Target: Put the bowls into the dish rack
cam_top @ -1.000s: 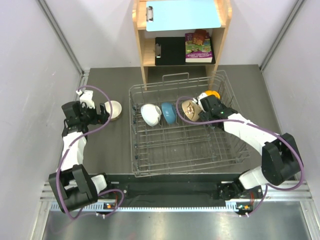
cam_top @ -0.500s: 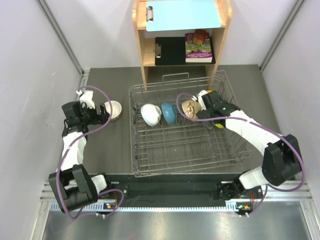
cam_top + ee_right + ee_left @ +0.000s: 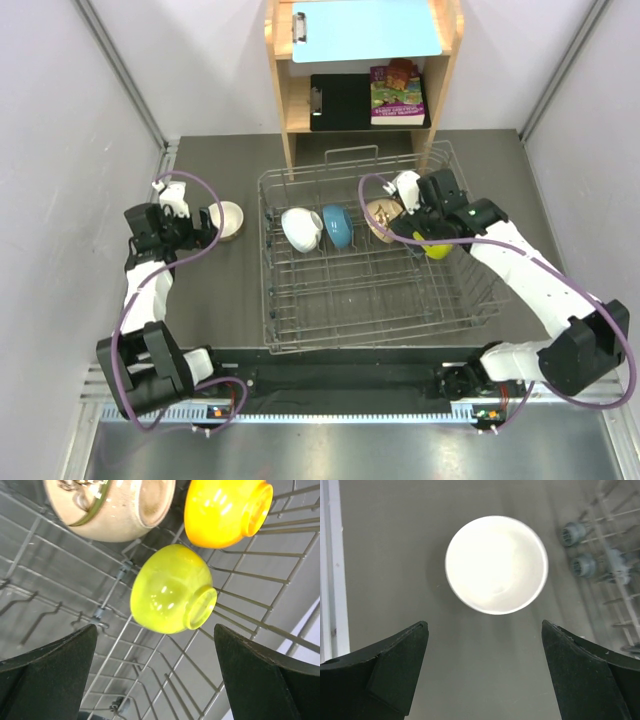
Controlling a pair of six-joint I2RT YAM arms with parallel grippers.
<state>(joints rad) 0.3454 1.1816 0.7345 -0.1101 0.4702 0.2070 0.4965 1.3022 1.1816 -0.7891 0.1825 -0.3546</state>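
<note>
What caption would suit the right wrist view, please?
Open right gripper over the lime green bowl, beside the orange bowl and a speckled beige bowl in the dish rack.

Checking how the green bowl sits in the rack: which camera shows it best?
The right wrist view: the green bowl lies on its side on the rack wires, whole and close, foot showing. The top view shows only a sliver beside the right arm. The left wrist view does not show it.

Bright even light, soft shadows; pale bowl (image 3: 496, 564) blown out; lime bowl (image 3: 170, 590) glinting.
</note>
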